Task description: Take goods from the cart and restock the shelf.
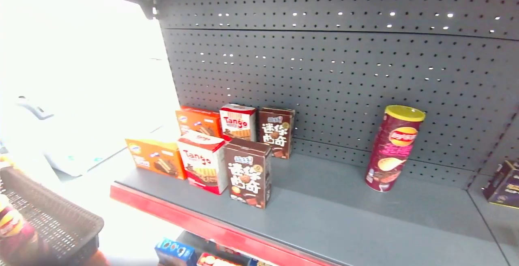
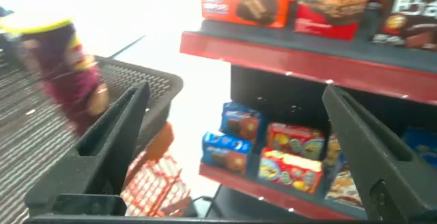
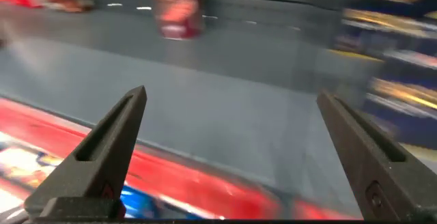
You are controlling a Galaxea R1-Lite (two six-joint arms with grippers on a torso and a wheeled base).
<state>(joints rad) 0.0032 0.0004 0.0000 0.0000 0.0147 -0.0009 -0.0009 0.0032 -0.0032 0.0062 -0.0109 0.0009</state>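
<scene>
You face a grey shelf (image 1: 365,225) with a red front edge (image 1: 182,213) and a pegboard back (image 1: 344,75). Six snack boxes (image 1: 247,172) stand at its left end, labels facing out. A yellow-lidded chip can (image 1: 392,148) stands upright to the right, with bare deck between them. A second can (image 2: 65,67) sits in the black basket (image 1: 52,221). The left gripper (image 2: 235,94) and right gripper (image 3: 231,94) gape wide, holding nothing.
</scene>
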